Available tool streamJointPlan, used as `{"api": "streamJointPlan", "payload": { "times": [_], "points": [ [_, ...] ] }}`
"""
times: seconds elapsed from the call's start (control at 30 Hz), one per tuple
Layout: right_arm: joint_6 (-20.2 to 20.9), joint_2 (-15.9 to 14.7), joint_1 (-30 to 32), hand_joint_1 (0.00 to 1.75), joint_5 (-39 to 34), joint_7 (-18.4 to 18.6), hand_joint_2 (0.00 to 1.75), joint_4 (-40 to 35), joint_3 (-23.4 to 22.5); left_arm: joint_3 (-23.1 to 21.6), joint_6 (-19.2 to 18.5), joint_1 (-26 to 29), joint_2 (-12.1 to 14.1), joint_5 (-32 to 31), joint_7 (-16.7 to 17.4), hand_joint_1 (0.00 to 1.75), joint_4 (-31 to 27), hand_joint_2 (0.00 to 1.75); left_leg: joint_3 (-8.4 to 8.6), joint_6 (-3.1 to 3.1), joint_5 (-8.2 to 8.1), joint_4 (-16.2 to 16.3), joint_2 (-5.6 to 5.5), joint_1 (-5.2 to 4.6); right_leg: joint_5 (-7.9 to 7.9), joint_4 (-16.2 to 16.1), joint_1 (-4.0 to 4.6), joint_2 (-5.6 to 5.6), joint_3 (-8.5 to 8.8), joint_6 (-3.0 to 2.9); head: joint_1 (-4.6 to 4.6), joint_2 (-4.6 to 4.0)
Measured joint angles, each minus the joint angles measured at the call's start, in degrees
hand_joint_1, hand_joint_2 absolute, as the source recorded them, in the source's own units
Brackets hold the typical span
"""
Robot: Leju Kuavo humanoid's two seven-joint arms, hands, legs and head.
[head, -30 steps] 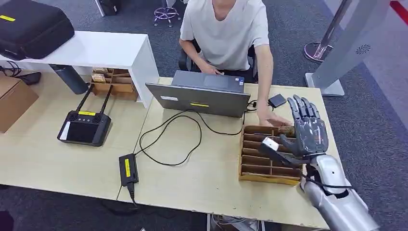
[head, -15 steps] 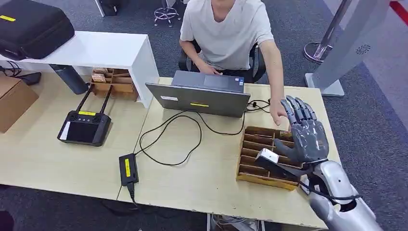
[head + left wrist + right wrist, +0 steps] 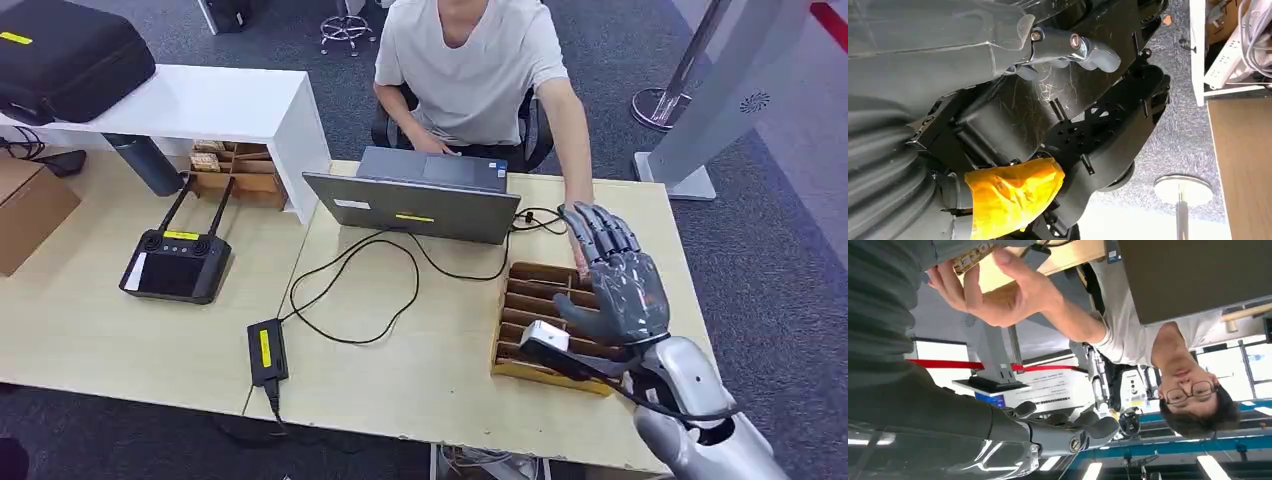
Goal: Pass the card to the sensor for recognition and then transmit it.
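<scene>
hovering over the far right end of the wooden slotted tray [image 3: 530, 330], at abt 4 o'clock on the desk [image 3: 420, 370], the right hand [image 3: 618, 285] has fingers spread apart w/ nothing in them. a person's hand [image 3: 998, 290] at the tray's 12 o'clock edge pinches the tan card [image 3: 970, 256], close beside the robot's fingers [image 3: 598, 232]; the laptop [image 3: 415, 205] sits at abt 11 o'clock of the tray. left hand [image 3: 1068, 47] hangs low by the robot's body w/ fingers extended, holding nothing.
</scene>
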Motion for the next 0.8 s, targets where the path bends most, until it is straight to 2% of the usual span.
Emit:
{"api": "streamJointPlan", "payload": {
  "times": [0.63,0.8],
  "points": [
    [0.39,-0.15,-0.5,0.0,-0.44,0.31,1.75,0.04,2.03,-2.49,-0.24,-0.88,0.66,2.1,-1.36,0.0,0.0,1.75,-0.01,0.0,0.0,0.0,-0.01,0.0,0.0,0.0,0.0,-0.01,0.0,0.0,0.0,0.0],
    [0.18,0.0,-1.0,0.0,-0.44,0.22,1.75,1.96,2.95,-2.97,-0.85,-1.15,0.72,2.51,-1.35,0.0,0.0,1.75,-0.01,0.0,0.0,0.0,-0.01,0.0,0.0,0.0,0.0,-0.01,0.0,0.0,0.0,0.0]
  ]
}}
